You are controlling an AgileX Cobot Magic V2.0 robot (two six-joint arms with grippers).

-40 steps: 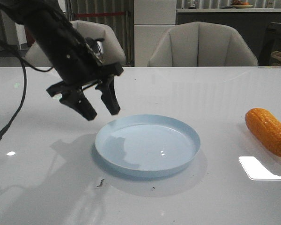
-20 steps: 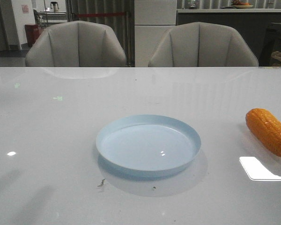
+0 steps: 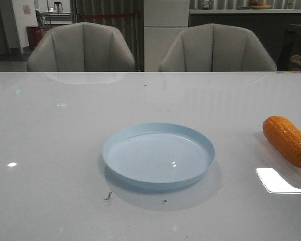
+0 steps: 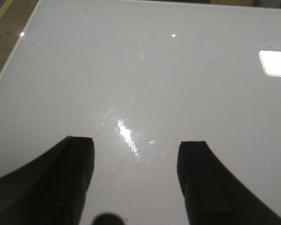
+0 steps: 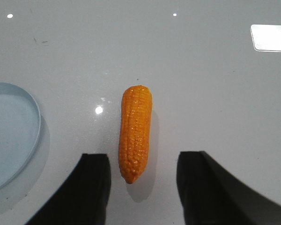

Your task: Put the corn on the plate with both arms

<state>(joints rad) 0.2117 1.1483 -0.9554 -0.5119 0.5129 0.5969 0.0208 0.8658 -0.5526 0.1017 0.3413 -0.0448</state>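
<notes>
The pale blue plate [image 3: 158, 156] rests on the white table near its middle and holds nothing. The orange corn [image 3: 287, 140] lies flat on the table at the far right, apart from the plate. Neither arm shows in the front view. In the right wrist view the corn [image 5: 136, 132] lies lengthwise below my open right gripper [image 5: 143, 161], its tapered end between the two fingers without touching them; the plate's rim [image 5: 36, 122] shows at the side. My left gripper [image 4: 136, 147] is open over bare table.
Two grey chairs [image 3: 83, 47] [image 3: 218, 47] stand behind the table's far edge. The table's edge and the wooden floor [image 4: 7, 28] show in the left wrist view. Ceiling-light glare [image 3: 280, 181] sits on the tabletop beside the corn.
One second ago the left arm hung open over the plate's left rim; it has since withdrawn out of the front view. Plate and corn have stayed put.
</notes>
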